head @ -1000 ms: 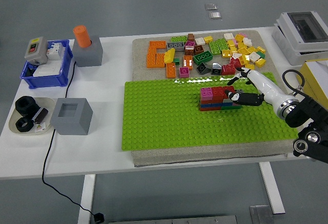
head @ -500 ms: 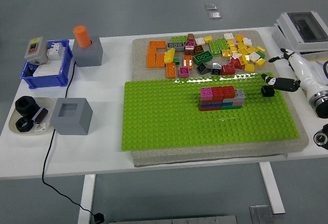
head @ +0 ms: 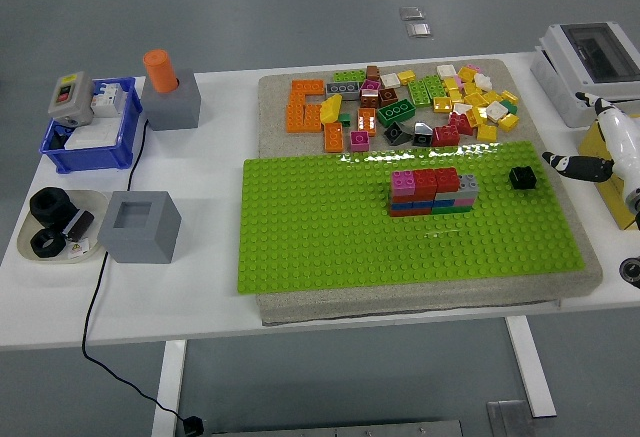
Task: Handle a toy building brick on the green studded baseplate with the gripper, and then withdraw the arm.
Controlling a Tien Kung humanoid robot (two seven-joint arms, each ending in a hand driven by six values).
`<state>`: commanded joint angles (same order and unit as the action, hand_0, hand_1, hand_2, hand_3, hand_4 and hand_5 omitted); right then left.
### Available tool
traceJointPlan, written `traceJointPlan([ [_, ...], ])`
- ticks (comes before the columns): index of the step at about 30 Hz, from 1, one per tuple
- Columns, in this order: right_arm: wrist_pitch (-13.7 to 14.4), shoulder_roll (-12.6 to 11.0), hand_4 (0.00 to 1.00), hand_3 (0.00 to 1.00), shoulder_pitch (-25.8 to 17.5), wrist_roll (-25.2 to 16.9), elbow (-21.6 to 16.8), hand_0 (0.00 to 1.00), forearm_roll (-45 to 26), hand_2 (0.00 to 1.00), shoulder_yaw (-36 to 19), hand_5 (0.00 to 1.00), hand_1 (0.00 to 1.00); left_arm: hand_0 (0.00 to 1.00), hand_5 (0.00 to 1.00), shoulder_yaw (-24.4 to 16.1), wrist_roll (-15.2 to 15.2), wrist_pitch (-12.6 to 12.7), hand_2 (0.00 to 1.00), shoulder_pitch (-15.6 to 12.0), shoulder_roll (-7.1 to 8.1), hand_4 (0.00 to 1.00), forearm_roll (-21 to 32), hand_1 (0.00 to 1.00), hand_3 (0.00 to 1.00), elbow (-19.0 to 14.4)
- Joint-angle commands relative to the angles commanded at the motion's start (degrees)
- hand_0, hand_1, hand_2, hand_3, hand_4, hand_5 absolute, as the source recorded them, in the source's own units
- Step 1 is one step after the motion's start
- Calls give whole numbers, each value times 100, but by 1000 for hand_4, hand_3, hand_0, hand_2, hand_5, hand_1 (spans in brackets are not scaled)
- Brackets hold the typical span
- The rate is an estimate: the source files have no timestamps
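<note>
A green studded baseplate (head: 330, 227) lies on a grey pad in the middle of the table. A stack of bricks (head: 432, 191), pink, red, grey, blue and green, stands on its right half. A small black brick (head: 520, 177) sits alone on the baseplate near its right edge. My right hand (head: 590, 152) is at the picture's right edge, off the baseplate and to the right of the black brick. Its white and black fingers (head: 572, 164) are spread and hold nothing. My left arm is out of view.
Loose bricks (head: 400, 107) lie in a pile behind the baseplate. At left stand a blue bin (head: 88, 139), a grey block with an orange cylinder (head: 166, 89), a hollow grey block (head: 139, 225) and a dish of black parts (head: 55, 225). A grey box (head: 590, 67) stands at right.
My right hand left the brick stack and drew back to the right edge.
</note>
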<state>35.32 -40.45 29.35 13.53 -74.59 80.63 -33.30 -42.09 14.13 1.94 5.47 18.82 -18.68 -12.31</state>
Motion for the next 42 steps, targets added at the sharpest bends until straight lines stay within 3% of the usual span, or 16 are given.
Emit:
traceJointPlan([
  [1,-1,-12,842,918,-5,-9,-1,817,-9,955,-5,162,927,766,539,-9,4,1,677,9,5,795,-13,710,772,0],
  [2,-2,-23,845,828,-8,-19,3,815,-22,950,-3,159,922,766,539,-17,8,1,678,19,9,797,-25,709,772,0],
  [7,-29,-73,845,828,29,-47,55,815,-99,950,110,159,922,766,539,-37,20,-3,678,60,25,797,-61,709,772,0],
  [8,-36,-79,845,753,46,-49,63,815,-112,949,141,153,919,766,535,-39,22,-4,679,65,26,796,-65,710,772,0],
  [22,-10,-95,837,710,-113,-100,-3,809,-179,945,-34,135,913,765,522,-116,39,-15,678,152,78,796,-170,710,773,4],
  [25,-21,-48,837,710,-37,-160,133,809,-337,945,127,135,913,765,522,-119,42,-7,678,135,73,796,-151,710,773,1],
  [32,-193,91,836,705,594,-400,490,809,-976,939,883,120,907,765,511,-157,91,20,678,103,23,793,-166,710,775,-13],
  [42,-469,134,824,703,1144,-266,583,812,-1131,941,1795,103,909,765,508,-137,61,-6,678,172,18,792,-174,710,775,1],
])
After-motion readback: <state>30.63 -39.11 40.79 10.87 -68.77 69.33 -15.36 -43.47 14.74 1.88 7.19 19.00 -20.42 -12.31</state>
